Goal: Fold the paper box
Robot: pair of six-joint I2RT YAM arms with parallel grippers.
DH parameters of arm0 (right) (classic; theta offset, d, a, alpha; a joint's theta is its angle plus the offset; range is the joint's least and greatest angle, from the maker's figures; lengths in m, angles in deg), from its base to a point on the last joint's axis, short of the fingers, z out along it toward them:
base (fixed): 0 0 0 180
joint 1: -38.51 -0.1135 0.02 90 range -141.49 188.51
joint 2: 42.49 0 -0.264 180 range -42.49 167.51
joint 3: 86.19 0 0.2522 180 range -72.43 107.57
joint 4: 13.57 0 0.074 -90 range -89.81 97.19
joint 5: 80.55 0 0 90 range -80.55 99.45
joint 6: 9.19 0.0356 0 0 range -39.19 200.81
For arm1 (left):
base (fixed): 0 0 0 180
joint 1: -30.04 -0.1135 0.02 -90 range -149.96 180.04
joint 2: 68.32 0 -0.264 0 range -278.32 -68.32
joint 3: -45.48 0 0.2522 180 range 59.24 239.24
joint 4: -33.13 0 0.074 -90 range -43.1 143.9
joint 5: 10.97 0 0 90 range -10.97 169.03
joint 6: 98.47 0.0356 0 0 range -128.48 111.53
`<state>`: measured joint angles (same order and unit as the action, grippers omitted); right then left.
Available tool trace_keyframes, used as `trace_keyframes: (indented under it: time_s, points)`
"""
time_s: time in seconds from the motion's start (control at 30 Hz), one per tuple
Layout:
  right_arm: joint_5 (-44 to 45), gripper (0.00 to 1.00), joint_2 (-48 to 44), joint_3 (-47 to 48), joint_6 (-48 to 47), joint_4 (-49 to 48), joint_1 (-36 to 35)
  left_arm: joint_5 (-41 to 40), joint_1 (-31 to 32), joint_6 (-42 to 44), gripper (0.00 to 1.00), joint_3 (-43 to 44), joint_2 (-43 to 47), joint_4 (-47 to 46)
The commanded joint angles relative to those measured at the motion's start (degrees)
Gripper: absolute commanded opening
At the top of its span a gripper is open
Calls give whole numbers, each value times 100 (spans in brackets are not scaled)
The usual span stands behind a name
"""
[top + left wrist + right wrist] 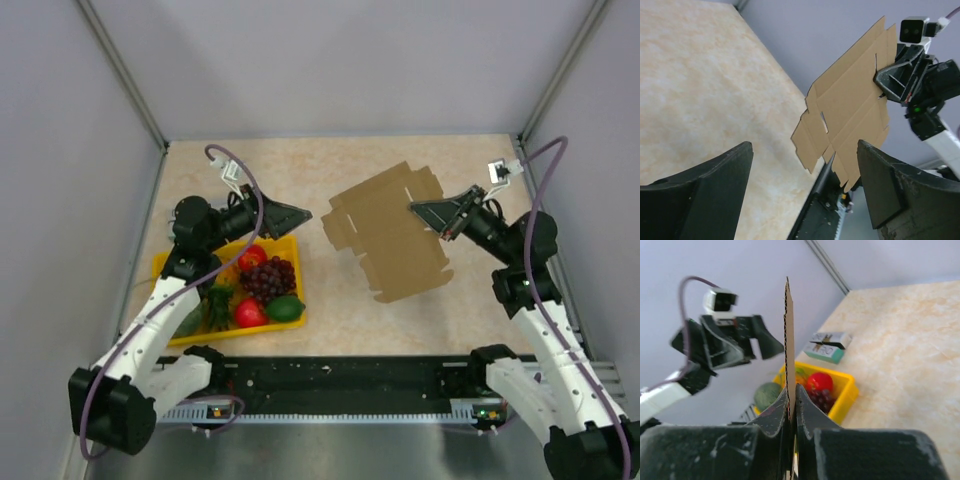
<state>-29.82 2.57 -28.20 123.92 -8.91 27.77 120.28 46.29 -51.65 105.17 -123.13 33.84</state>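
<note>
The paper box (392, 232) is a flat brown die-cut cardboard sheet held up off the table, unfolded. My right gripper (425, 210) is shut on its right edge; in the right wrist view the paper box (788, 340) stands edge-on, pinched by the right gripper (792, 399). In the left wrist view the paper box (850, 117) hangs ahead with the right arm behind it. My left gripper (300, 214) is open, left of the sheet and apart from it; the left gripper (805, 165) has nothing between its fingers.
A yellow tray (290, 245) with an apple, grapes and other fruit sits at the front left, under my left arm. A green-and-white carton (827, 346) lies beyond the yellow tray (850, 390). Grey walls enclose the table; a black rail (340, 375) runs along the near edge.
</note>
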Motion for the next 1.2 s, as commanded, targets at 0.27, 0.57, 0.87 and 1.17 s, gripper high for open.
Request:
trace_keyframes:
  time_s: [0.27,0.57,0.87,1.17]
  points:
    - [701,0,-524,-959,2104,-2938,107,287,1046,-815,84,284,-689,-1701]
    - [815,0,-533,-1364,2500,-3642,107,146,1266,-973,67,522,-1111,-1893]
    - [578,0,-419,-1496,2343,-3574,99,23,1372,-509,27,1023,-1401,-1288]
    - [657,75,589,1525,-2680,3122,99,-312,1355,2303,0,1778,-1278,1515]
